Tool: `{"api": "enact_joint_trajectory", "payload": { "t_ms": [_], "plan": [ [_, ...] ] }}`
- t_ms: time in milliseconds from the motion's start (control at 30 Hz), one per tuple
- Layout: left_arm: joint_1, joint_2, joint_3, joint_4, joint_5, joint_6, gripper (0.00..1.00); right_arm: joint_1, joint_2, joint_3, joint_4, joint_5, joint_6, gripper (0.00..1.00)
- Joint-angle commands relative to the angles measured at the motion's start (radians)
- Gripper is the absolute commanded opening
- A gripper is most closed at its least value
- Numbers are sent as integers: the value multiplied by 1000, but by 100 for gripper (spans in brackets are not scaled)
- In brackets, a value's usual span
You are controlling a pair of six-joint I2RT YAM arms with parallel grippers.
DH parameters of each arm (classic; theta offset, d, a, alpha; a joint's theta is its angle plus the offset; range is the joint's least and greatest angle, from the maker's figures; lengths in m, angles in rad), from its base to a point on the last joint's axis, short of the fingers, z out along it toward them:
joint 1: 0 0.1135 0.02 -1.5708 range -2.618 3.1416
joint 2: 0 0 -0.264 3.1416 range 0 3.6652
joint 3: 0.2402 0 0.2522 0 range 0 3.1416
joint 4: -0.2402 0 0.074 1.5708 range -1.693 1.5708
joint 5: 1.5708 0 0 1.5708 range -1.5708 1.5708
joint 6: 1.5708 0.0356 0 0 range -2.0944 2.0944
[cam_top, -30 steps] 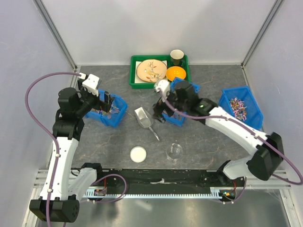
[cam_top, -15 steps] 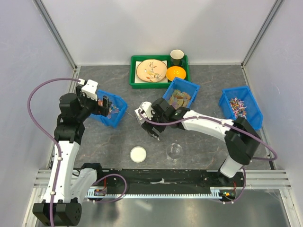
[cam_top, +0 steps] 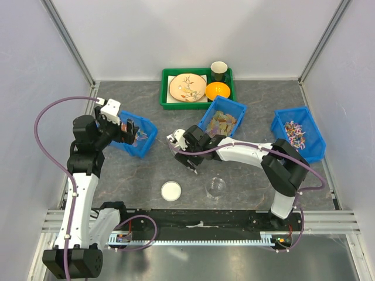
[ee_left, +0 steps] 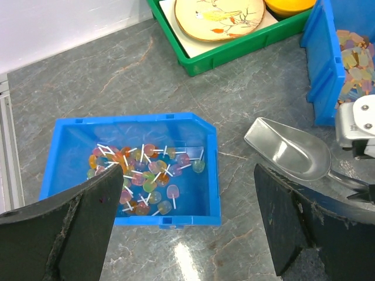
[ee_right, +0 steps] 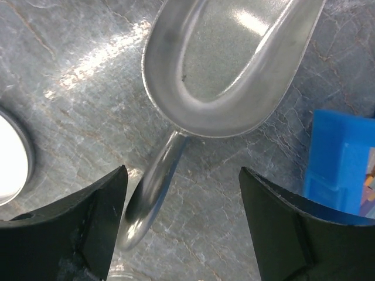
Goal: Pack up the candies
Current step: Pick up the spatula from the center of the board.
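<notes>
Hovering open-jawed over the metal scoop, handle between the spread fingers of the right gripper, untouched. Left gripper gaping above the blue bin holding the candies. No readable writing anywhere.

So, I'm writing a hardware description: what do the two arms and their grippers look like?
Both arms have white link shells with black joint housings. A purple cable loops along each. The left gripper and right gripper each have two broad, matte black fingers, scuffed at the edges.
</notes>
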Motion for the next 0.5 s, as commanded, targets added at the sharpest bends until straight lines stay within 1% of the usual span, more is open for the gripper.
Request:
{"api": "enact_joint_trajectory", "payload": {
  "t_ms": [0, 200, 233, 267, 333, 367, 400, 467],
  "plan": [
    [12, -2, -18, 56, 38, -22, 99, 3, 32, -3, 56, 26, 24, 84],
    [17, -1, -26, 60, 64, -26, 99, 3, 35, -21, 89, 27, 25, 75],
    [18, 1, -26, 60, 66, -26, 99, 3, 35, -21, 91, 21, 21, 69],
    [20, -1, -27, 62, 66, -26, 99, 3, 35, -23, 92, 18, 21, 68],
    [21, 2, -30, 63, 69, -25, 99, 3, 40, -27, 94, -2, 15, 62],
    [20, 2, -30, 65, 68, -26, 99, 1, 44, -30, 94, -5, 12, 58],
    [20, 4, -30, 63, 74, -29, 99, 3, 47, -29, 94, -16, 12, 52],
    [21, 5, -32, 63, 81, -26, 99, 3, 53, -27, 94, -20, 5, 46]
  ]
}}
